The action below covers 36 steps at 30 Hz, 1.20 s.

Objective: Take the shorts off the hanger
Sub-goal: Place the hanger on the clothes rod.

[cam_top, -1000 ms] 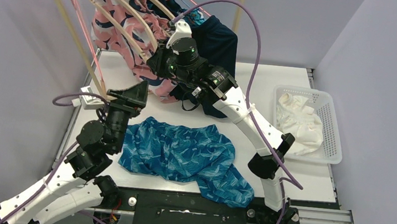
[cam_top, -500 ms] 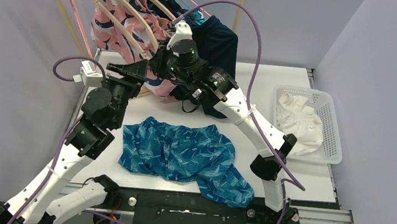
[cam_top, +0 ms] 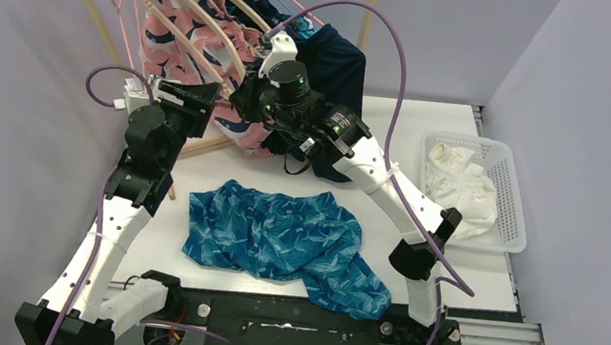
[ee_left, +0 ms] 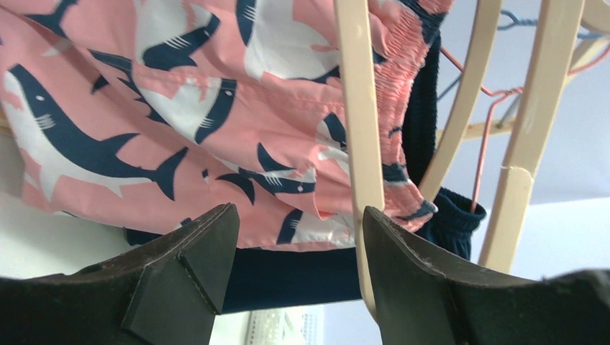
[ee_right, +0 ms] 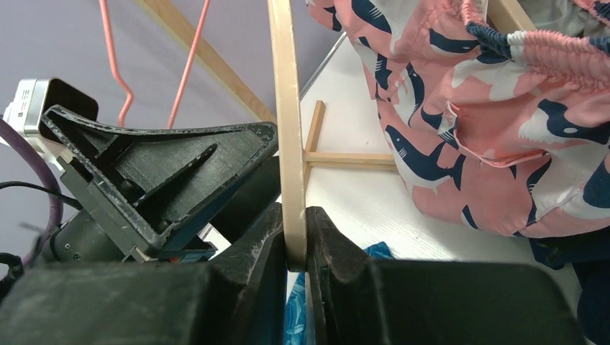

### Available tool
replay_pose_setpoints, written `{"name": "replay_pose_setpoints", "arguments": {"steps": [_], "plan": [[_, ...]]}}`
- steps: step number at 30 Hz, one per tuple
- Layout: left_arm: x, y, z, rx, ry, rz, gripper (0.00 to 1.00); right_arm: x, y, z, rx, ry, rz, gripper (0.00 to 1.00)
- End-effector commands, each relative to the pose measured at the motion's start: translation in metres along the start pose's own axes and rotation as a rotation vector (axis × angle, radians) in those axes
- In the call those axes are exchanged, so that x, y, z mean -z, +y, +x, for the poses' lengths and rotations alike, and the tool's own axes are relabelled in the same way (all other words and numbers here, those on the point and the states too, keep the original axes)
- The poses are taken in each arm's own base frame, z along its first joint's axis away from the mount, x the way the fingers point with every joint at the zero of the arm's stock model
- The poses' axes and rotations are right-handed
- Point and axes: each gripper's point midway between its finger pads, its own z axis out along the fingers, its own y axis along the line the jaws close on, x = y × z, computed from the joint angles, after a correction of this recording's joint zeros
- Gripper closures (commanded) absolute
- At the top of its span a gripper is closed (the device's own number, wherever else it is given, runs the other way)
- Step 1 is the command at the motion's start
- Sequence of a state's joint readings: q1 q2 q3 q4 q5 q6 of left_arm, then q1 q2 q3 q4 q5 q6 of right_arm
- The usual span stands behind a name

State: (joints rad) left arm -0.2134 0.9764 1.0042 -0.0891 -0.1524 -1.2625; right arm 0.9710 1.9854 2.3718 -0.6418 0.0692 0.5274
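Close left gripper (ee_left: 298, 215), now wide and empty, on the wooden hanger arm of the pink shark-print shorts (ee_left: 144, 108) hung over the table's (cam_top: 427, 125) far-left corner; grab only the wooden bar (ee_left: 356, 108) just beside the finger, not cloth. Once left grips, open right gripper (ee_right: 295, 215), now pinched shut on a hanger arm (ee_right: 286, 108). Skip blue wave shorts (cam_top: 278, 234) flat near front edge, and white pair (cam_top: 455, 188) in basket (cam_top: 521, 204) at right edge.
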Motion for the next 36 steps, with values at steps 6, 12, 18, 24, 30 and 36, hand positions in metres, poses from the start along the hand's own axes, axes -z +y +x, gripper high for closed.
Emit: {"name": "replay_pose_setpoints", "arguments": {"steps": [6, 12, 18, 24, 30, 36], "plan": [[0.013, -0.059, 0.005, 0.023, 0.083, 0.228, 0.34, 0.021, 0.002, -0.013, 0.026, -0.010, -0.018, 1.00], [0.001, -0.060, 0.016, 0.000, 0.143, 0.222, 0.42, 0.022, 0.009, -0.008, 0.039, 0.017, -0.064, 1.00], [-0.004, -0.053, 0.018, 0.025, 0.146, 0.205, 0.82, 0.025, 0.011, -0.012, 0.041, 0.006, -0.071, 1.00], [-0.004, -0.060, 0.009, 0.040, 0.106, 0.208, 1.00, 0.030, 0.017, -0.017, 0.047, -0.011, -0.095, 0.89], [0.000, -0.062, -0.004, 0.120, 0.045, 0.210, 1.00, 0.041, 0.023, -0.032, 0.050, -0.064, -0.113, 0.83], [0.004, -0.067, -0.017, 0.240, -0.003, 0.216, 1.00, 0.056, 0.035, -0.037, 0.062, -0.088, -0.137, 0.61]]}}
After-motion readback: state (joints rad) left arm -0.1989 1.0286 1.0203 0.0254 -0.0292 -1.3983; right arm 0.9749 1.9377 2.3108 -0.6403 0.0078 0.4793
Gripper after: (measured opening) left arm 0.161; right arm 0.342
